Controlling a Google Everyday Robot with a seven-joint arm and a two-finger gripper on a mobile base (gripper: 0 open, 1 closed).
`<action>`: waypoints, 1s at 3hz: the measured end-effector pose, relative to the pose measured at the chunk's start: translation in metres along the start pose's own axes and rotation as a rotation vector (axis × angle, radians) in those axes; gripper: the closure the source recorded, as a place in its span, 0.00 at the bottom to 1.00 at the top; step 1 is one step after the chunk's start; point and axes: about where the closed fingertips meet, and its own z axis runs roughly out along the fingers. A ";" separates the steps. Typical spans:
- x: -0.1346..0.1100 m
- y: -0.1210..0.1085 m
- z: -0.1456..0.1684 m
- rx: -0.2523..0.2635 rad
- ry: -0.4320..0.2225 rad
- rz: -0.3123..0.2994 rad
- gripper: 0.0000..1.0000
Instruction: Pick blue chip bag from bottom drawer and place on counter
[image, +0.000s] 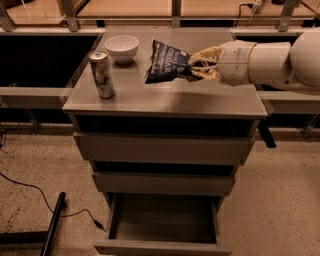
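The blue chip bag, dark navy with white lettering, is held over the middle of the counter, its lower end clear of the surface. My gripper reaches in from the right and is opening at the bag's right end. The white arm extends off to the right edge. Below, the bottom drawer is pulled out and shows a bare floor.
A silver can stands on the counter's left front. A white bowl sits at the back left. The two upper drawers are shut. A black cable and a bar lie on the floor at the left.
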 end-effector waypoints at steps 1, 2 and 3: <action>-0.002 0.000 0.002 -0.002 -0.004 -0.001 0.30; -0.003 0.001 0.004 -0.004 -0.007 -0.001 0.07; -0.004 0.001 0.005 -0.005 -0.010 -0.002 0.00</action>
